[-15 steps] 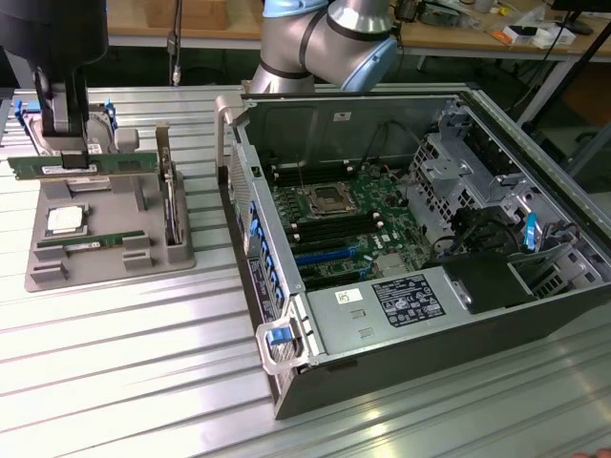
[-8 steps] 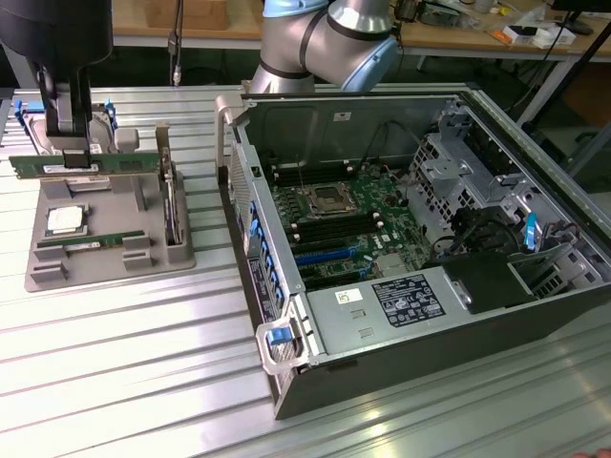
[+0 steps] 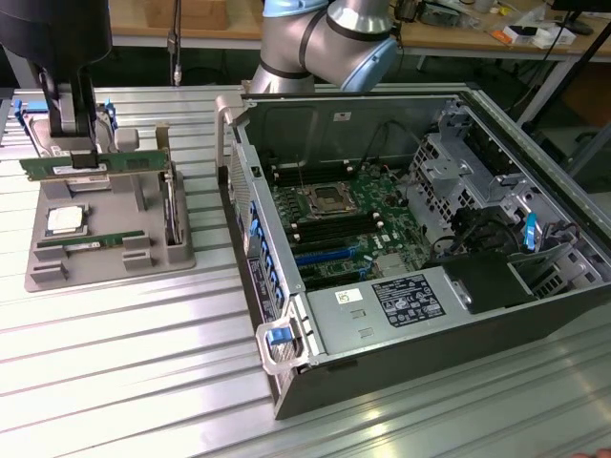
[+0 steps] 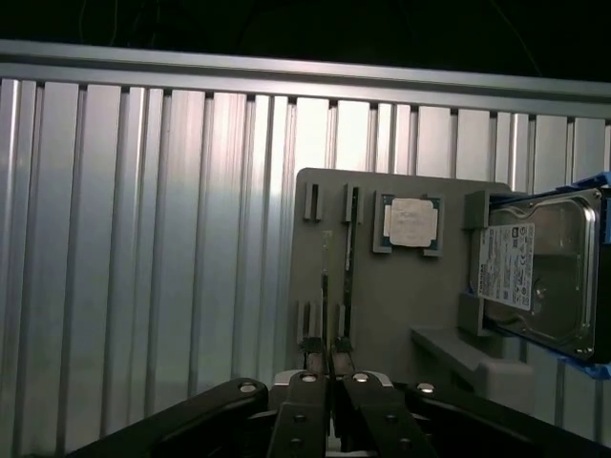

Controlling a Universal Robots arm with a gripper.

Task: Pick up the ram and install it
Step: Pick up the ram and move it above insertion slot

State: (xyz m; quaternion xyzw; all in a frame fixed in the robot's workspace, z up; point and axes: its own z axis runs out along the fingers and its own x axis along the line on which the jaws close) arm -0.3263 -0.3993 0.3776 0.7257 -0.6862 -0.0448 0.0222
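Observation:
The ram [image 3: 134, 160] is a long green stick held level just above the grey holder tray [image 3: 105, 262] at the exterior view's left. My gripper [image 3: 86, 157] is shut on its middle from above. In the wrist view the ram [image 4: 326, 286] shows edge-on as a thin line running out from my gripper [image 4: 330, 367], whose fingertips [image 4: 311, 361] are pressed together on it. The open computer case [image 3: 286, 343] lies at the exterior view's right, and its motherboard [image 3: 339, 224] shows dark and blue memory slots [image 3: 325, 256].
The tray also carries a second green stick [image 3: 86, 243], a square silver processor [image 4: 412, 221], a hard drive [image 4: 539, 277] in a blue frame and an upright card [image 3: 172, 205]. Ribbed metal tabletop [image 3: 124, 382] surrounds tray and case. The case wall [image 3: 234, 143] stands between them.

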